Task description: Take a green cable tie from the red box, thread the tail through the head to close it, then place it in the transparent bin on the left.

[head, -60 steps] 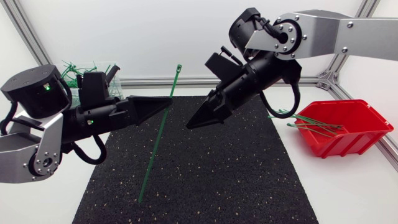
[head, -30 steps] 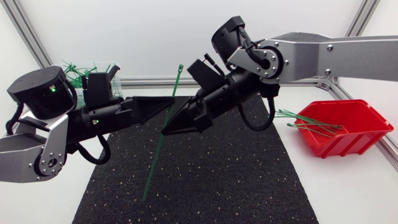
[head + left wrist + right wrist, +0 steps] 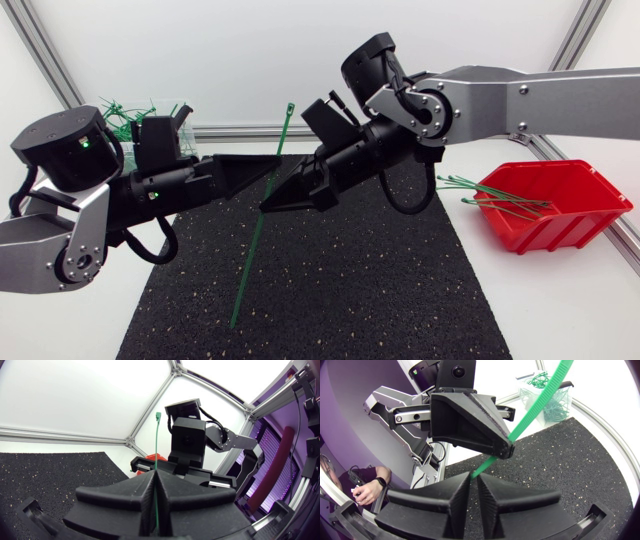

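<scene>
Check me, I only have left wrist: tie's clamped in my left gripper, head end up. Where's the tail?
Observer: The cable tie tail hangs below the left gripper, with its free end low over the black mat.
Operator: Right gripper?
Observer: The right gripper has its tip at the tie, just below the left's hold. I can't tell if it grips.
Operator: Where's the bin?
Observer: The transparent bin sits at the far left, beyond the left gripper, with green ties in it.
</scene>
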{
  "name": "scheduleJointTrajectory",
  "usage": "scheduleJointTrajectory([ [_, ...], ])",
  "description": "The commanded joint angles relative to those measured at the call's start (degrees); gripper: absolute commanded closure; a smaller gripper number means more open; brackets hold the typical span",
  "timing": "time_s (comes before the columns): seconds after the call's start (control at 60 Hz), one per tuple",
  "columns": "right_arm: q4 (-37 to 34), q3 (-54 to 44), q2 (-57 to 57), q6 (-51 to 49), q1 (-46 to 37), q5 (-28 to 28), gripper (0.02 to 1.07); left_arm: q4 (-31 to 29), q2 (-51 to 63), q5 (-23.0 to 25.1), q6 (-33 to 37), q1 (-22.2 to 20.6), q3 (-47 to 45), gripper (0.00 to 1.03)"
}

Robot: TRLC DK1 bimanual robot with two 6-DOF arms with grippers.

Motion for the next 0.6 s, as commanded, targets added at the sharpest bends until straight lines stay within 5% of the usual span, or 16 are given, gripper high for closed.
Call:
scheduleJointTrajectory([
  [0.0,0.71,-1.62,-0.49,1.27,-0.38,-0.12,1.01,1.28,0.47,0.1,-1.54,-0.49,0.01,1.0],
  [0.233,0.62,-2.15,-1.02,0.91,-0.55,0.14,1.01,1.19,0.21,0.19,-1.89,-0.58,0.36,0.97],
  [0.35,-0.25,-2.77,-1.46,0.3,-0.46,2.16,1.01,0.67,-0.32,3.71,-2.42,0.39,0.63,0.34],
  [0.583,-11.59,-1.18,-2.08,-6.91,-0.82,5.94,1.01,-2.23,-0.85,11.62,-1.98,4.08,1.24,0.2],
])
